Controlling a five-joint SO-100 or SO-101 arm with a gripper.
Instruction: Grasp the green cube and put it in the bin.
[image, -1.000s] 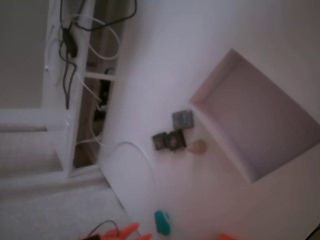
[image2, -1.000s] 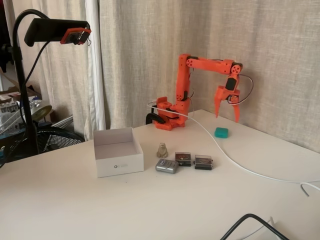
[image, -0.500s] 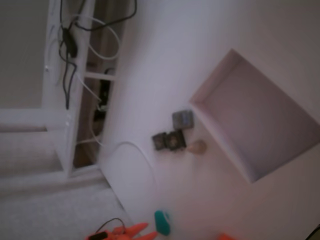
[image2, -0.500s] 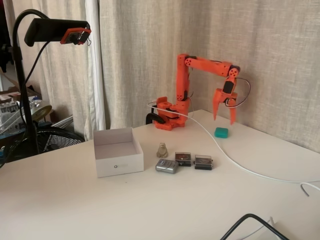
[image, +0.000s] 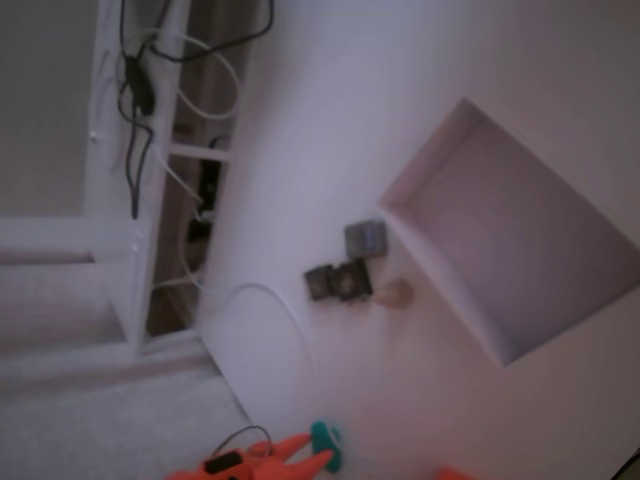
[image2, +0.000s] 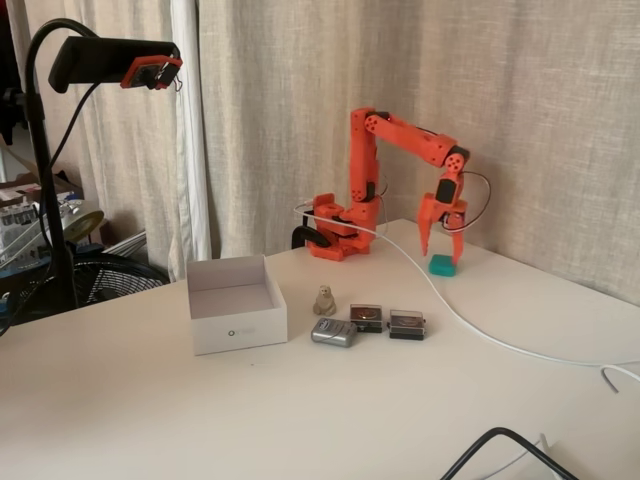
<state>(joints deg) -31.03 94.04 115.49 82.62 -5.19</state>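
The green cube (image2: 443, 265) lies on the white table right of the arm's base; in the other fixed view the green cube (image: 323, 432) shows at the bottom edge. My orange gripper (image2: 441, 252) hangs open just above it, one finger on each side, tips close to the cube's top. Seen from above, the gripper (image: 322, 450) reaches in from the bottom left and partly overlaps the cube. Nothing is held. The bin (image2: 236, 322), a white shallow square box, stands well to the left on the table; from above the bin (image: 470, 310) sits at the right.
Between bin and cube lie a small beige figurine (image2: 324, 299), a silver piece (image2: 333, 332) and two dark grey square pieces (image2: 368, 318) (image2: 407, 323). A white cable (image2: 470, 325) crosses the table beside the cube. A camera stand (image2: 40, 150) rises at the left.
The arm has swung down and leftward in the side view, bringing the open gripper from a little higher down to just over the green cube. The cube has not moved.
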